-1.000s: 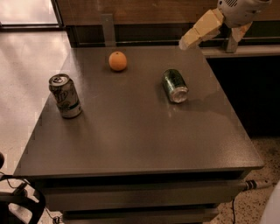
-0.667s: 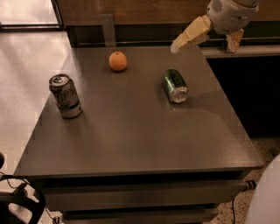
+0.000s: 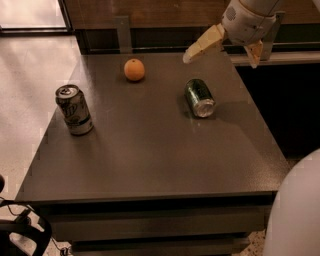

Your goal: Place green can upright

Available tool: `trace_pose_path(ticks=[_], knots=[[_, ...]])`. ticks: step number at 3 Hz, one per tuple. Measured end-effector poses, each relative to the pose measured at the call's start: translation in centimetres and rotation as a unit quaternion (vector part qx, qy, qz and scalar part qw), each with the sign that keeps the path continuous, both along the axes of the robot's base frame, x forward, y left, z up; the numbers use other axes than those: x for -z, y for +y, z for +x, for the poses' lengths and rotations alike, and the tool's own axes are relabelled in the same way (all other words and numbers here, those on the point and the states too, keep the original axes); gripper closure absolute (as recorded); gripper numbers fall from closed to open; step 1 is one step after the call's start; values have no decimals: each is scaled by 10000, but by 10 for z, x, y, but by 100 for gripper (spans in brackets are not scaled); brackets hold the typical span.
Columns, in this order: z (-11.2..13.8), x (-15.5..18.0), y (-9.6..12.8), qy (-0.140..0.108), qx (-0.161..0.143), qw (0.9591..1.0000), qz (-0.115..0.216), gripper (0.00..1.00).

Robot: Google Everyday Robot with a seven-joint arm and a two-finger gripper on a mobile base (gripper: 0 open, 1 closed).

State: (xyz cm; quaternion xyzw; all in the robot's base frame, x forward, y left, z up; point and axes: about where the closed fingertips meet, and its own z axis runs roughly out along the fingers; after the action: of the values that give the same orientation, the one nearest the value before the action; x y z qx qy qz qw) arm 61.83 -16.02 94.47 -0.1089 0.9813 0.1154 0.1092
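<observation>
The green can [image 3: 199, 97] lies on its side on the dark grey table [image 3: 150, 150], right of the middle, with a silver end facing the front. My gripper [image 3: 220, 61] hangs above the table's far right edge, behind and above the can, not touching it. It is open and empty, with its cream fingers [image 3: 202, 44] spread wide.
A paler white-and-green can [image 3: 74, 109] stands upright near the table's left edge. An orange [image 3: 134, 69] sits at the back, left of the green can. A dark wooden counter [image 3: 150, 15] runs behind the table. A white part of the robot [image 3: 297, 210] fills the lower right corner.
My gripper has moved left, closer to the spot above the green can. The white robot body has come into view at lower right. The cans and the orange have not moved.
</observation>
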Motion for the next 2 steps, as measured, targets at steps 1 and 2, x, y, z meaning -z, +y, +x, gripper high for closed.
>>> trace_pose_path(ticks=[1,2], knots=[[7,4,9,-13,57,9998,-181,0],[18,30,30,162,214,9969,-739,0]])
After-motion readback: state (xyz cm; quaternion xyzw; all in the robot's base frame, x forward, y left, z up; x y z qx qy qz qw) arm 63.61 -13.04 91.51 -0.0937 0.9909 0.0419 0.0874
